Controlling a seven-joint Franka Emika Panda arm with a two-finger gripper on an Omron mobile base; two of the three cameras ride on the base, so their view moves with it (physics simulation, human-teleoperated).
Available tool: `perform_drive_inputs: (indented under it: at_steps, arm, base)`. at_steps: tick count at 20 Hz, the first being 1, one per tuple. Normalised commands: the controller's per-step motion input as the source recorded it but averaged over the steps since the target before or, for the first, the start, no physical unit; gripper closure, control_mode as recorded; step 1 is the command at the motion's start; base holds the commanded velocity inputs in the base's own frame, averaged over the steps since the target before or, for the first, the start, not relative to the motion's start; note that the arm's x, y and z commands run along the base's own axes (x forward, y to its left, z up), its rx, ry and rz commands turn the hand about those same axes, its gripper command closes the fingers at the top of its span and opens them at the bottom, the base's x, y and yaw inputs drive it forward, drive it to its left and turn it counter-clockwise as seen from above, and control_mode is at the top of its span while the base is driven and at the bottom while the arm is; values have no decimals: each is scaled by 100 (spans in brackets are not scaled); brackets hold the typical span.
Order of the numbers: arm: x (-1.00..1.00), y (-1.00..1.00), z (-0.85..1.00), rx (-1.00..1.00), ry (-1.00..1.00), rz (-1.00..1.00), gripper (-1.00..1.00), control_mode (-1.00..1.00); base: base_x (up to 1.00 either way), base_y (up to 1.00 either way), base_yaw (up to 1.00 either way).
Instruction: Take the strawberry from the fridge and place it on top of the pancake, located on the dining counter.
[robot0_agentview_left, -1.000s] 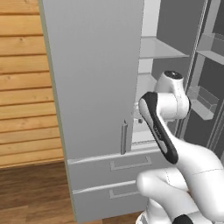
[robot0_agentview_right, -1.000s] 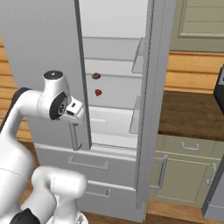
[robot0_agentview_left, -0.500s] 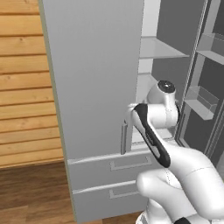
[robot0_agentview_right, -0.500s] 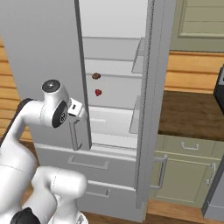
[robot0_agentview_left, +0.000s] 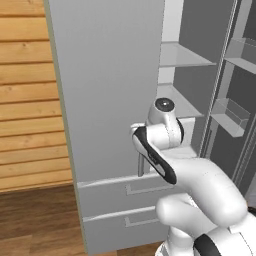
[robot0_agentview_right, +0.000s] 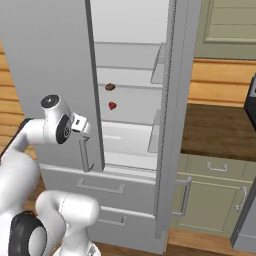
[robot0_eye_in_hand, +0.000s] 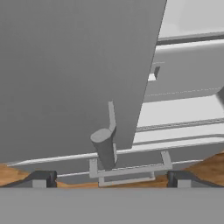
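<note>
The strawberry (robot0_agentview_right: 112, 105) sits on a fridge (robot0_agentview_left: 110, 90) shelf, upper centre of the right base view, below 1 small brown item (robot0_agentview_right: 110, 87). Our gripper (robot0_eye_in_hand: 109, 177) is spread wide, empty, near the door handle (robot0_eye_in_hand: 105, 148). We judge the grip on the door handle comes next.

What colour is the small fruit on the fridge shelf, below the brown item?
Bright red: the strawberry, clearest in the right base view.

Strawberry (robot0_agentview_right: 112, 105) on fridge shelf (robot0_agentview_right: 131, 107)
</note>
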Motion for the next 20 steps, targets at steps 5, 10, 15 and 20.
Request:
perform_drive_inputs:
  at_steps: [5,10,15,20]
  arm:
    - [49,-18,-12,2,7,0,-100,-100]
    - [47,1,-53,1,15,0,-100,-100]
    - [22,7,-34,1,6,0,-100,-100]
    - [12,22,-29,1,0,0,-100,-100]
  base:
    - [0,0,0]
    - [0,0,0]
    - [0,0,0]
    - [0,0,0]
